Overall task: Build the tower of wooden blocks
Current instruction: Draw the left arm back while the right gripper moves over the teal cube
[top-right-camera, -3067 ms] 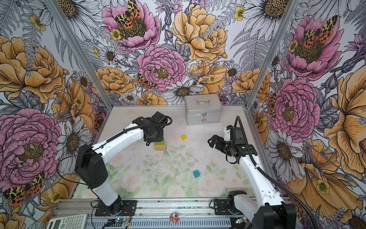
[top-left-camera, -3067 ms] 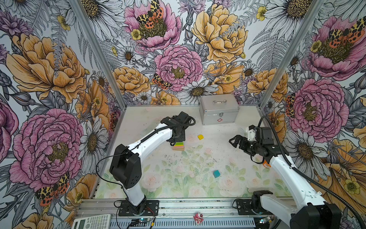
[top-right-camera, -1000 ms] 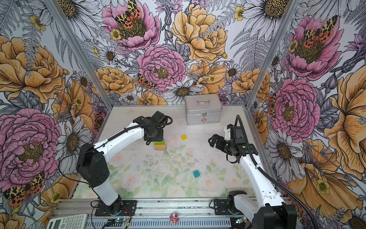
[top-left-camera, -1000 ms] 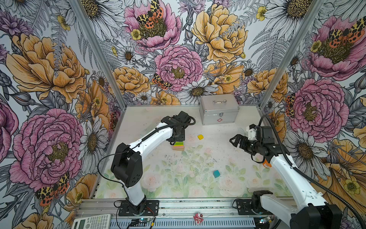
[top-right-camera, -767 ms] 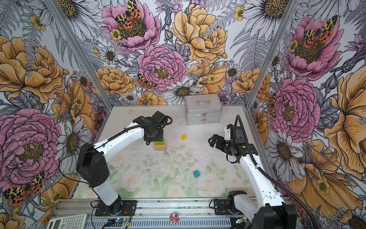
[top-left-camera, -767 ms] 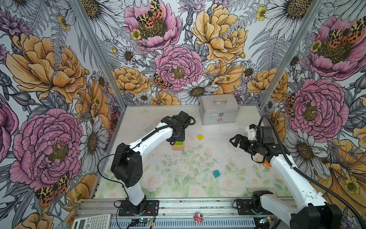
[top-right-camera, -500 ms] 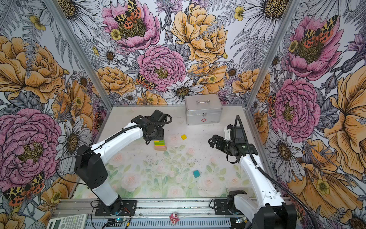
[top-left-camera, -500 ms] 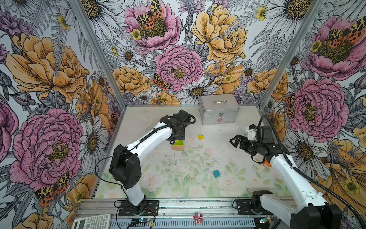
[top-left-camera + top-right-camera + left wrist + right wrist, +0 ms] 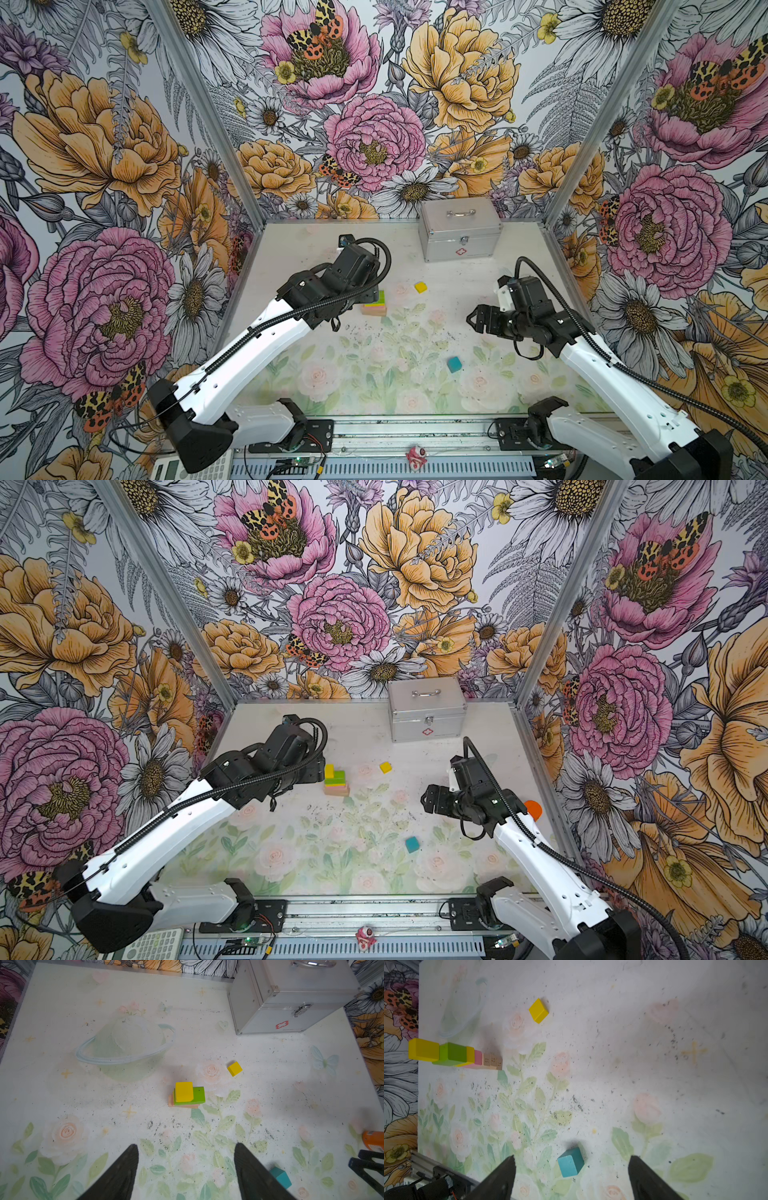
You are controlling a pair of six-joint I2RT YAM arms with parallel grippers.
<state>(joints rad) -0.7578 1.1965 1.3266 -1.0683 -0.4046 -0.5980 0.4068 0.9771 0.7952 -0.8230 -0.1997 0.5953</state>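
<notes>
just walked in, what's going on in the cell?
Two arms are building a block tower. It stands with a yellow cube on top of its green bar. Both hands are open and empty: the left hand hangs clear of the tower, the right hand hovers near the teal cube. That cube and a second yellow cube lie loose, not yet stacked.

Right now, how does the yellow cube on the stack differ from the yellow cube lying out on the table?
The stacked yellow cube sits up on the green bar; the loose yellow cube rests alone on the table. The stacked yellow cube is squared with the green bar; the loose yellow cube is turned at an angle to it. Both are yellow and look alike in size.
</notes>
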